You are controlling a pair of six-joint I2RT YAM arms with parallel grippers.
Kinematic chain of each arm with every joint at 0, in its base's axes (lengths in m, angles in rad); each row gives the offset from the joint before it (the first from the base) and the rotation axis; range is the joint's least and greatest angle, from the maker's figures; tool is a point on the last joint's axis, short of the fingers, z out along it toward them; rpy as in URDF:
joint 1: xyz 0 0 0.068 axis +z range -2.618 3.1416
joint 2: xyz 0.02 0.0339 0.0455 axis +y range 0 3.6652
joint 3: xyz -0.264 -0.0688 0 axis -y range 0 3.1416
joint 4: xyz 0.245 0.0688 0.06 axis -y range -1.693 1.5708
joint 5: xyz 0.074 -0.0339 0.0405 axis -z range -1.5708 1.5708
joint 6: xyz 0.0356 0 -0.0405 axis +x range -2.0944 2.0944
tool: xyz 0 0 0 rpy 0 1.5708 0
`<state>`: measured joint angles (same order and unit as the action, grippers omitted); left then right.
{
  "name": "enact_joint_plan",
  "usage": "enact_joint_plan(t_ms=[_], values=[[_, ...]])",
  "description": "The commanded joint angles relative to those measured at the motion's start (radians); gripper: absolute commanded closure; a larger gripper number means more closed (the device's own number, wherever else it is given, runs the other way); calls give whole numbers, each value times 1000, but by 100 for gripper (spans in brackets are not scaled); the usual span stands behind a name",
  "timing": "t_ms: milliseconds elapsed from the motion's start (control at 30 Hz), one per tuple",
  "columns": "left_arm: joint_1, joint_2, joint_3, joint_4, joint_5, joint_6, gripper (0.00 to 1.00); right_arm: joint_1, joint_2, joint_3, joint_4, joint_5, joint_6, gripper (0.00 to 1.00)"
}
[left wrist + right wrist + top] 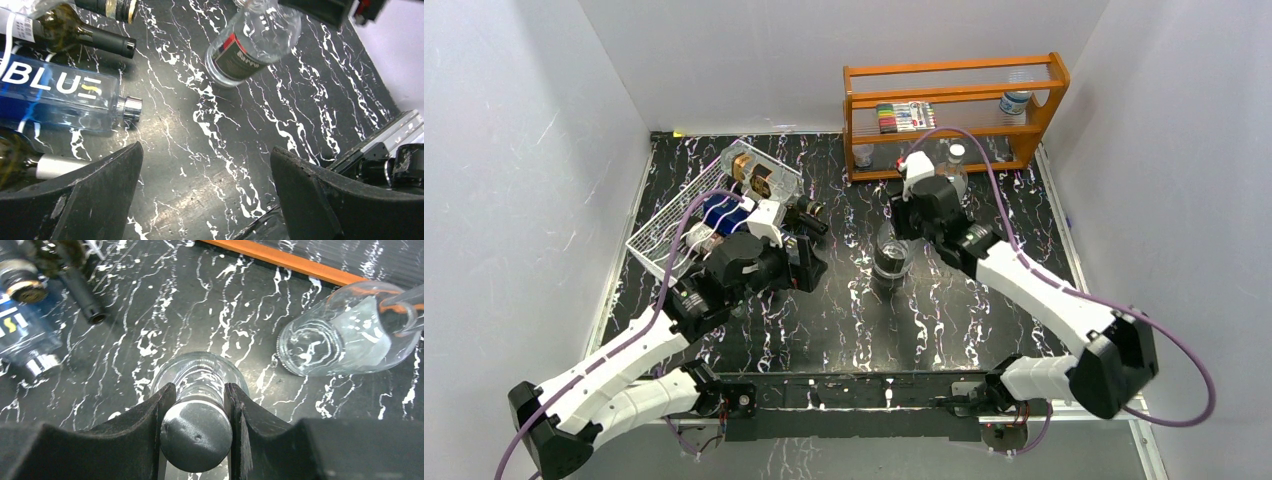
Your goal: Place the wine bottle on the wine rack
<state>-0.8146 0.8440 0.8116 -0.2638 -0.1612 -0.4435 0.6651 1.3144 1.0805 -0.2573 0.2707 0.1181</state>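
A clear glass wine bottle (888, 264) with a dark label is held up just off the black marbled table. My right gripper (902, 232) is shut on its neck just under the dark cap (196, 435), a finger on each side of the neck. The bottle's shoulder (200, 371) shows below the jaws. It also shows in the left wrist view (250, 47). The white wire wine rack (649, 237) lies at the back left and holds several bottles. My left gripper (810, 264) is open and empty, well above the table (207, 170) between the rack and the clear bottle.
A blue bottle (55, 95) and dark bottle necks (102, 42) stick out of the rack toward my left gripper. An orange wooden shelf (954, 95) stands at the back right. A second clear bottle (345, 337) stands in front of it, close to my right arm.
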Motion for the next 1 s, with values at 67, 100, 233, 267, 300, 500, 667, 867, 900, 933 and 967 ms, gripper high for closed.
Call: enact_joint_plan(t_ms=[67,100,233,267,300,500,667,867,900,933,967], values=[[-2,33,31,-1,3,-146,2,61,-200,-182,124,65,114,100],[-3,41,31,3,10,-155,2,69,-217,-212,141,63,128,100],[-3,81,30,19,39,-193,2,113,-262,-302,198,69,192,100],[-3,89,28,22,43,-207,2,121,-269,-327,202,69,218,100],[-3,99,23,27,47,-223,2,126,-276,-356,210,71,246,100],[-3,155,-15,89,78,-317,2,130,-404,-525,251,63,402,100],[-2,204,-56,250,161,-320,2,129,-526,-587,258,67,484,100],[-2,248,-58,258,136,-334,2,129,-641,-641,207,59,508,100],[-2,253,-60,260,134,-342,2,129,-646,-636,185,36,500,100],[-3,258,-65,262,131,-350,2,129,-648,-632,161,6,500,100],[-3,264,-71,265,131,-355,2,129,-649,-630,133,-29,502,100]])
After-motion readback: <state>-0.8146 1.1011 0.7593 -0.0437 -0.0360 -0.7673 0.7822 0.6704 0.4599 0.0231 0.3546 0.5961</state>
